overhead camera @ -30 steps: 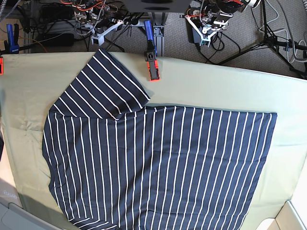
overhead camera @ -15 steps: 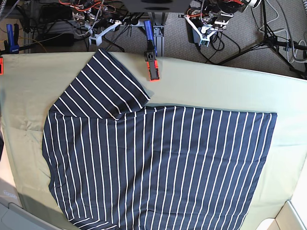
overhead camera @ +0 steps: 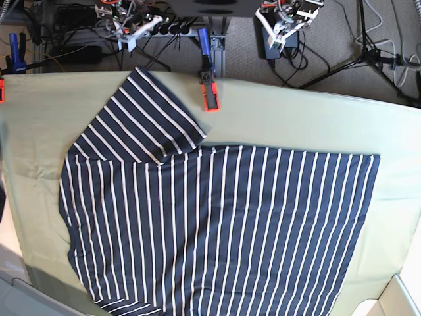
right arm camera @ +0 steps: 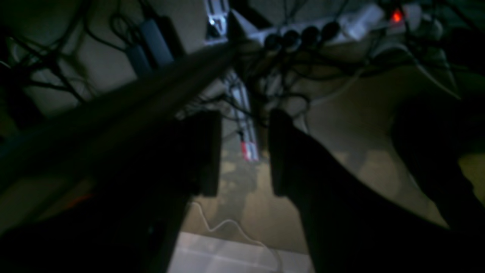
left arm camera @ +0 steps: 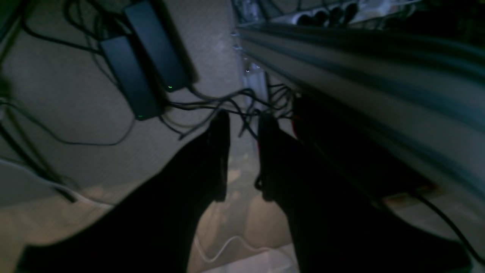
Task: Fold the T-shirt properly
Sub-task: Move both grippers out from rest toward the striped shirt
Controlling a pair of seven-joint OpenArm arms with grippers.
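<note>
While both arms sit back beyond the far edge of the table, we see the olive-green cloth (overhead camera: 309, 122) covering the whole work surface, and it is the largest thing in the base view. On it lies the T-shirt (overhead camera: 223, 230), dark navy with thin white stripes, spread flat across the middle and near side, its lower edge running out of the picture at the bottom. One sleeve (overhead camera: 141, 118) points up and left toward the far edge of the table, and its stripes run at a slant to those of the body. Just beside that sleeve's upper right, a blue and orange clamp (overhead camera: 208, 78) grips the far edge of the cloth; a second blue clamp (overhead camera: 16, 54) stands at the far left corner.

Behind the table we find our right gripper (overhead camera: 129, 34) on the left of the base view and our left gripper (overhead camera: 279, 27) on the right, both well apart from the shirt and over the cable-strewn floor. From the left wrist camera, the left gripper (left arm camera: 242, 151) shows a narrow gap between its dark fingers, with nothing held. From the right wrist camera, the right gripper (right arm camera: 244, 151) stands slightly wider apart, also empty, above a power strip (right arm camera: 341, 26) and tangled cables.
</note>
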